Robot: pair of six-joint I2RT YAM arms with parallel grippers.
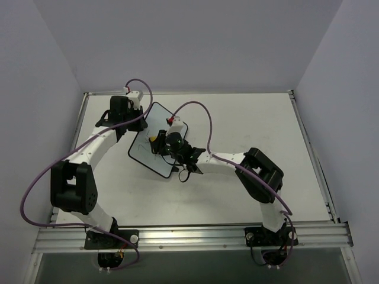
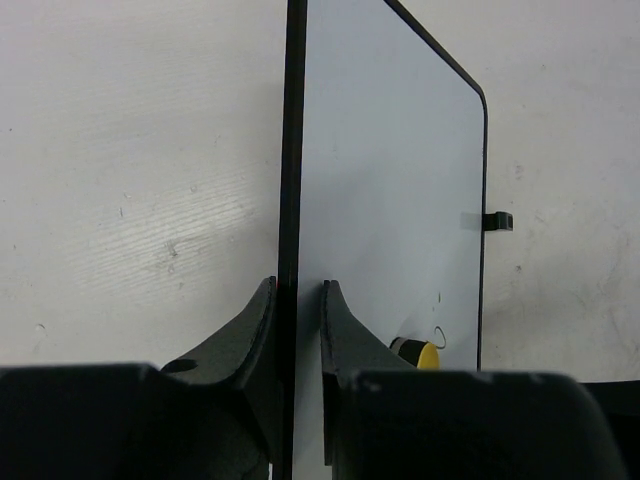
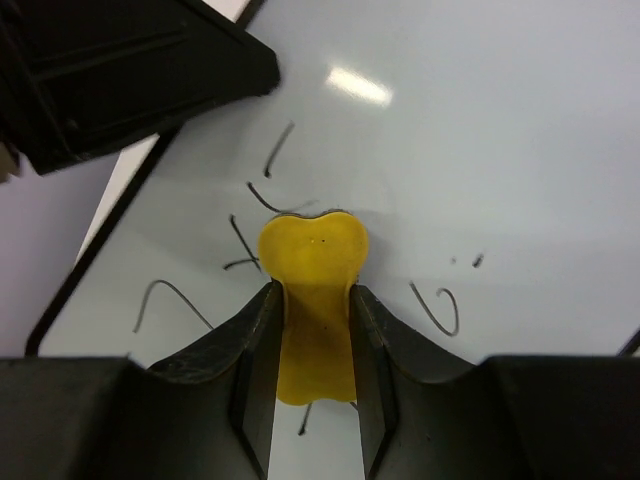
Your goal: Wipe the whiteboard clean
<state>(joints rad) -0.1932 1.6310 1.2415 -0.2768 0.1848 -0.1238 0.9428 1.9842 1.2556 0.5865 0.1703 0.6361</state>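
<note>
The left tool [image 2: 298,290] clamped the edge of the whiteboard [image 1: 155,121] on the desk [image 1: 266,130]. The right tool [image 3: 312,292] pinched a yellow eraser [image 3: 312,250] against it. Several pen strokes [image 3: 170,300] showed, so erasing seemed perhaps half done.

White table [image 1: 266,124]; pale grey walls [image 1: 189,41] around.

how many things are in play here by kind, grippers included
whiteboard: 1
yellow eraser: 1
grippers: 2 (left gripper clamped on the whiteboard's edge, right gripper holding the yellow eraser)
total: 4
</note>
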